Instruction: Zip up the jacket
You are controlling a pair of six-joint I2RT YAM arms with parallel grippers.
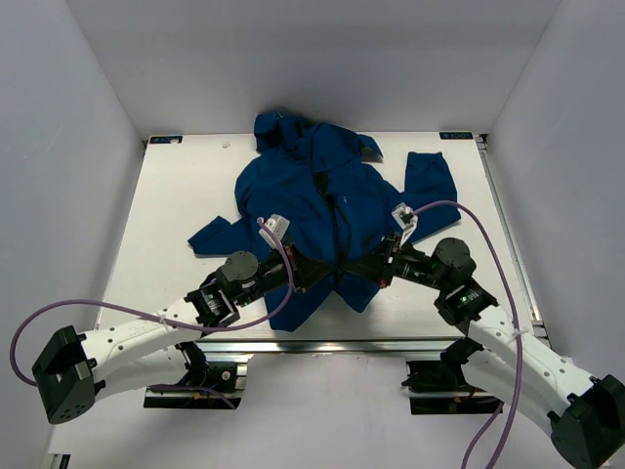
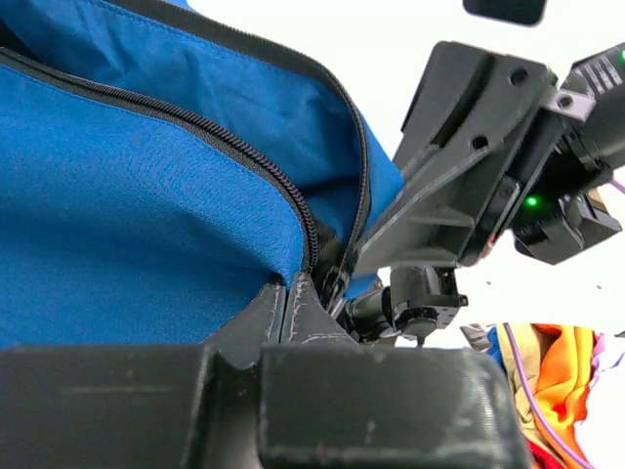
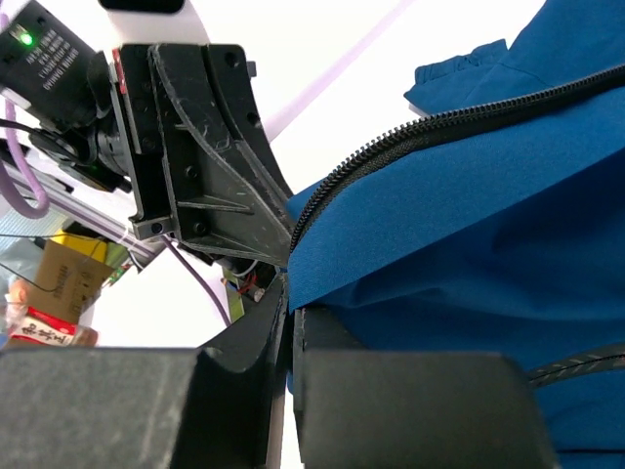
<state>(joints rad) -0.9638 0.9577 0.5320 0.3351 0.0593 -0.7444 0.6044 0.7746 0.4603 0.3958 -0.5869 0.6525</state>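
Note:
The dark blue hooded jacket [image 1: 322, 195] lies on the white table with its hood at the far side and its front zipper [image 1: 338, 220] running toward me. Both grippers meet at the jacket's bottom hem. My left gripper [image 1: 317, 270] is shut on the hem fabric beside the zipper's lower end [image 2: 311, 244], with its fingertips [image 2: 293, 288] pinched together. My right gripper [image 1: 376, 266] is shut on the other front panel's edge [image 3: 322, 264], just under the open zipper teeth [image 3: 410, 137]. The jacket fills both wrist views [image 2: 146, 176] [image 3: 469, 225]. The slider is hidden.
The right arm's gripper body [image 2: 469, 166] crowds the left wrist view, and the left arm's body [image 3: 195, 147] crowds the right wrist view. Orange and yellow cloth [image 2: 562, 376] and a cardboard box [image 3: 59, 283] lie beyond the table. The table's front rail [image 1: 322, 344] runs near the arm bases.

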